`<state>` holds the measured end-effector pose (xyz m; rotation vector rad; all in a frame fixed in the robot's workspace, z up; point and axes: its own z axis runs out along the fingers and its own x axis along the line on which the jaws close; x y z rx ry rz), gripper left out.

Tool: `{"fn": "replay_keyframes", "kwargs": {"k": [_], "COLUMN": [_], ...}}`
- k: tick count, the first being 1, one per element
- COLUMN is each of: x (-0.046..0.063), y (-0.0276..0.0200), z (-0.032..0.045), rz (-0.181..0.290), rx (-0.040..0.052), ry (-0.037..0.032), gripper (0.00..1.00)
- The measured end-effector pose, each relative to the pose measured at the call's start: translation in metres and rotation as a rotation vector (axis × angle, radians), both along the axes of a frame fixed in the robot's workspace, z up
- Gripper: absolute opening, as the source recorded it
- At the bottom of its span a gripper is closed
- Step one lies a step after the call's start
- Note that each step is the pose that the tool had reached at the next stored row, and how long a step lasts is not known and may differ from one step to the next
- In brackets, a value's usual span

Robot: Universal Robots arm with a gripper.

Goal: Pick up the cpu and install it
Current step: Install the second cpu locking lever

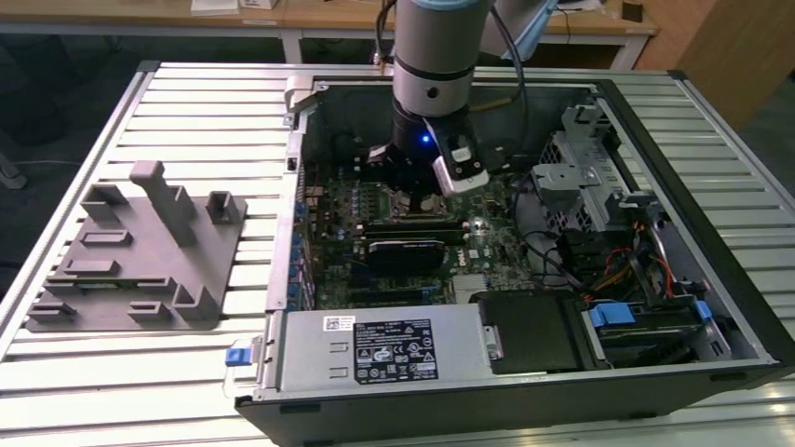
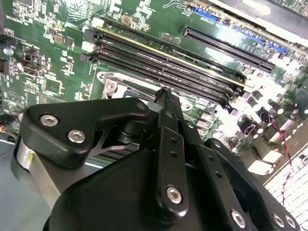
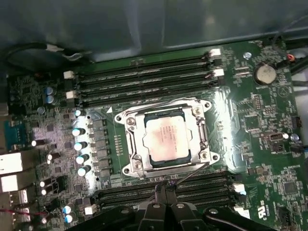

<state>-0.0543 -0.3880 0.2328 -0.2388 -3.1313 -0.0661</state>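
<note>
The cpu (image 3: 166, 139), a flat square chip with a silver top, lies inside the metal-framed socket (image 3: 131, 121) on the green motherboard (image 3: 269, 125) in the first wrist view. My gripper (image 3: 162, 186) sits just beside the socket's edge, over the memory slots (image 3: 192, 190), with its thin fingers pressed together and nothing between them. The second wrist view shows the same shut gripper (image 2: 166, 95) close above the board, near the long black slots (image 2: 163, 60). In the exterior view the arm (image 1: 433, 84) reaches down into the open computer case (image 1: 695, 102).
A grey plastic tray (image 1: 125, 251) with upright posts lies on the slatted table at the exterior view's left. Inside the case are a power supply (image 1: 385, 349), a drive cage (image 1: 584, 177), cables (image 1: 621, 270) and a black card (image 1: 404, 251).
</note>
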Motion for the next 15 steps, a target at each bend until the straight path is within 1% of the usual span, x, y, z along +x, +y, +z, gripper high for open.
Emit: {"fn": "replay_keyframes", "kwargs": {"k": [3,6,10,12,15], "x": [-0.001,-0.003,-0.008,-0.010,-0.012], "y": [-0.0001,-0.0003,-0.0021,-0.0031,-0.0050], "z": [-0.0024,-0.0045,-0.0061,-0.0075,-0.0101], "rz": [0.031,0.059,0.076,0.082,0.089], "rx": [0.0038,0.0099,0.0146,0.0212,0.0411], "ry": [0.0001,-0.0001,-0.0001,-0.0002,-0.0011], "gripper": [0.11,0.11,0.11,0.11,0.11]}}
